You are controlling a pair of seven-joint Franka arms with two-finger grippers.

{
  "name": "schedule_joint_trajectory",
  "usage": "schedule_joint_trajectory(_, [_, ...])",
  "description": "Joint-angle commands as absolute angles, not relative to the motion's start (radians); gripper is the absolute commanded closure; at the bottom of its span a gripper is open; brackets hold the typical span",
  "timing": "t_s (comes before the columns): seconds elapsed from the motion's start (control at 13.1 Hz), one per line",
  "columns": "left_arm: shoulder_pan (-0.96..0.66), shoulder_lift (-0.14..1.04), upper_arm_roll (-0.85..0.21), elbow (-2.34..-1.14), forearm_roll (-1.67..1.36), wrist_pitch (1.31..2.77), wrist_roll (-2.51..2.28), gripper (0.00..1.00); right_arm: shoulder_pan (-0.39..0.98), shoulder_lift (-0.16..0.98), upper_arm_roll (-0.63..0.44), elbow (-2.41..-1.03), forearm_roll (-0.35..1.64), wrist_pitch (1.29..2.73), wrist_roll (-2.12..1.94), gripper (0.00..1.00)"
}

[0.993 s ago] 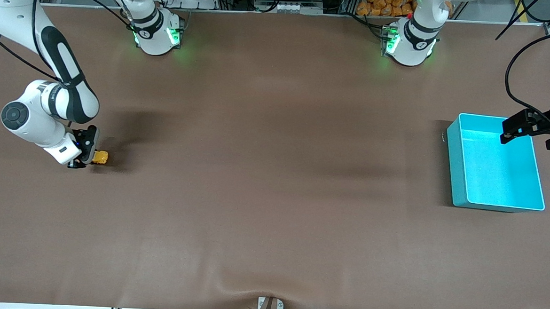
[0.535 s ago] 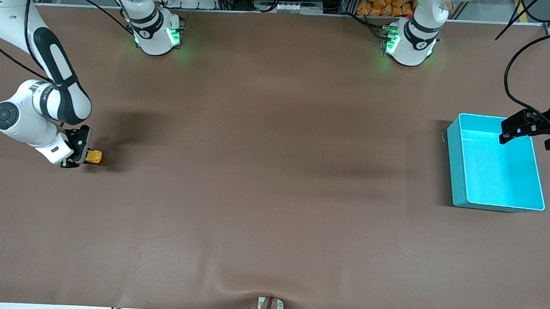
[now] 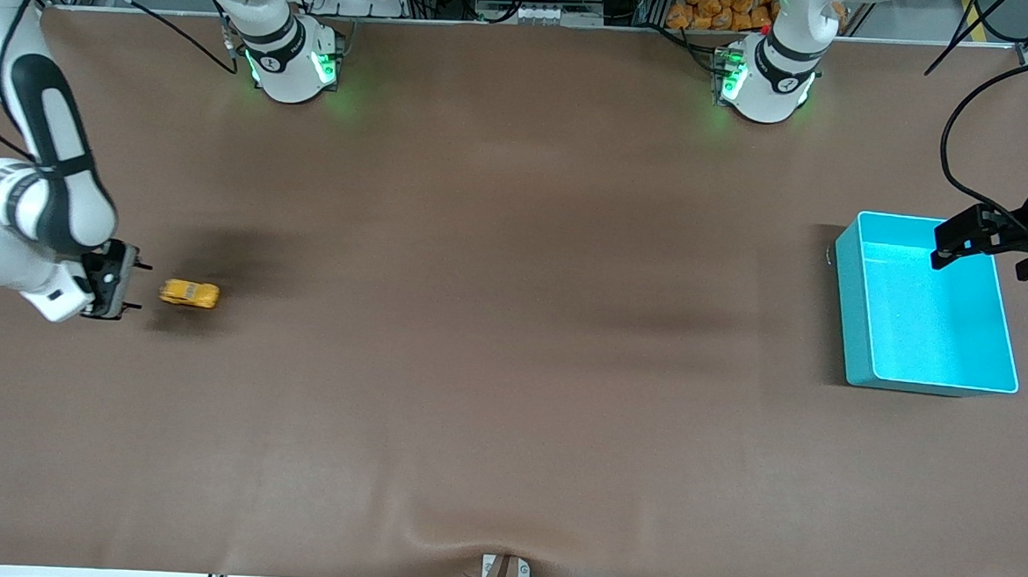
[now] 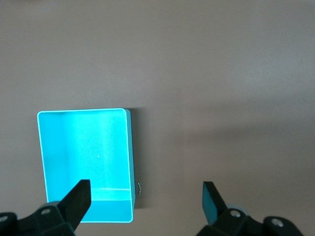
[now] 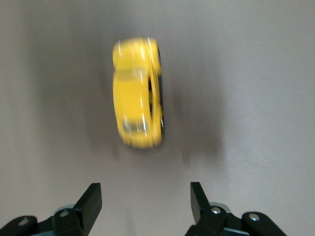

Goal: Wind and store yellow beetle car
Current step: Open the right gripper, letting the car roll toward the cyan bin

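Front view: the car (image 3: 189, 293) sits free on the worktop (image 3: 508, 394), just off the right claw (image 3: 120, 284), whose fingers stand apart and empty, probably having released it so its wound spring can drive it. The left claw (image 3: 945, 251) hangs over the bin (image 3: 854, 341), waiting.

Left wrist view: the left claw (image 4: 145, 196) is spread wide above the bin (image 4: 132, 162).

Right wrist view: the car (image 5: 137, 92) lies ahead of the open right claw (image 5: 145, 199), clear of both fingers.

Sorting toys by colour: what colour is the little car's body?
Yellow; the beetle car shows best in the right wrist view.
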State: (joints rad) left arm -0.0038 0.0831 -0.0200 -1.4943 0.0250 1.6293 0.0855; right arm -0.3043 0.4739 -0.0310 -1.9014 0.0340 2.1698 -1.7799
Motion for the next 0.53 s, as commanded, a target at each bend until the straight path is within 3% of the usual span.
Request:
schedule_joint_trajectory(0.0, [-0.005,0.081,-0.02,-1.496,0.032,1.64,0.078,0.0,-0.318,0.494,-0.02,-1.829,0.057,2.1,-1.804,0.18])
schedule_joint_trajectory(0.46, [-0.003,0.092,-0.02,-1.496,0.032,1.64,0.077,0.0,-0.318,0.494,-0.018,-1.821,0.058,2.098,-1.804,0.19])
